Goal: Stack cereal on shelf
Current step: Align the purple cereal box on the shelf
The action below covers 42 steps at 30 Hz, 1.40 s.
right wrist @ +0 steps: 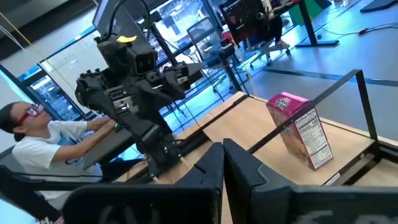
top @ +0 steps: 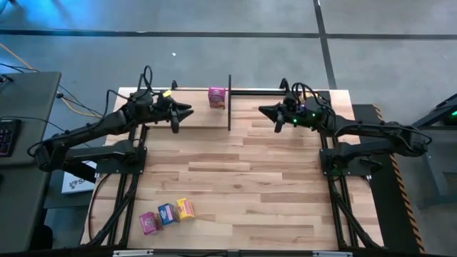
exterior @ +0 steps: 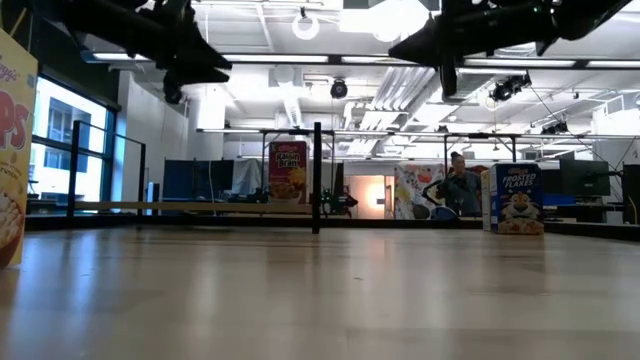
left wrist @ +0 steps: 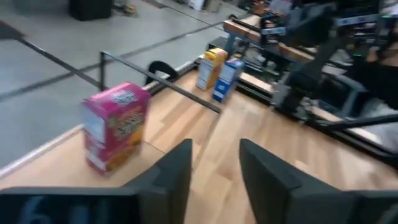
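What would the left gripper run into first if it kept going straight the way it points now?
Probably the shelf's black center post. The left gripper points across the shelf board toward the right gripper; the pink cereal box stands off that line, toward the table's far edge. Height is unclear, so it might pass over.

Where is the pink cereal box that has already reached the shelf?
In the high view, the pink cereal box stands upright on the shelf at the table's far edge, between the left gripper and the black centre post.
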### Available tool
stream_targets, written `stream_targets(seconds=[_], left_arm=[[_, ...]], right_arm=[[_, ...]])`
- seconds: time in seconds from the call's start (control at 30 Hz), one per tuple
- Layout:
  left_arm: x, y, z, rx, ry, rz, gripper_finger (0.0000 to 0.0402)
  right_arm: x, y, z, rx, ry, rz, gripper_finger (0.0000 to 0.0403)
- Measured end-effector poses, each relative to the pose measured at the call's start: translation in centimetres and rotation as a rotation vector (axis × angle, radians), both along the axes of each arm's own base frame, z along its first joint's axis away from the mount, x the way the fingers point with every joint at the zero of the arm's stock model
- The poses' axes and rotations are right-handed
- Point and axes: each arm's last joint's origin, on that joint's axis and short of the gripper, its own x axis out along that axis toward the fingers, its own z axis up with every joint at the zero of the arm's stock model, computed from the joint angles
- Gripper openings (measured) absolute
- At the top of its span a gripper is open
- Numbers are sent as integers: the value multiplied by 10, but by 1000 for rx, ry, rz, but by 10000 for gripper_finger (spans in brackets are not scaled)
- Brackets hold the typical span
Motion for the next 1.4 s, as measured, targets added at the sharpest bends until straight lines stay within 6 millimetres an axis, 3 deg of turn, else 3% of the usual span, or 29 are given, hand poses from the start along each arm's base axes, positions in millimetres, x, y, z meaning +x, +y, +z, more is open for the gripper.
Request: stream_targets(seconds=[0.2, 0.37, 0.8, 0.97, 1.13, 1.4], left_arm=[[0, -5, 33, -6, -69, -157, 212], [-3, -20, 67, -19, -102, -383, 256], [-23, -109, 120, 148, 362, -810, 269], [-12, -152, 115, 245, 542, -992, 269], [-8, -201, 93, 296, 743, -1181, 269], [-14, -275, 59, 314, 931, -1319, 269]], right_arm=[[1, 0, 7, 16, 21, -1, 0], [1, -1, 7, 50, 22, -36, 1], [0, -2, 6, 78, 25, -68, 1], [0, -2, 4, 70, 55, -71, 1], [0, -2, 0, 65, 98, -70, 1], [-1, -2, -6, 77, 165, -70, 1]])
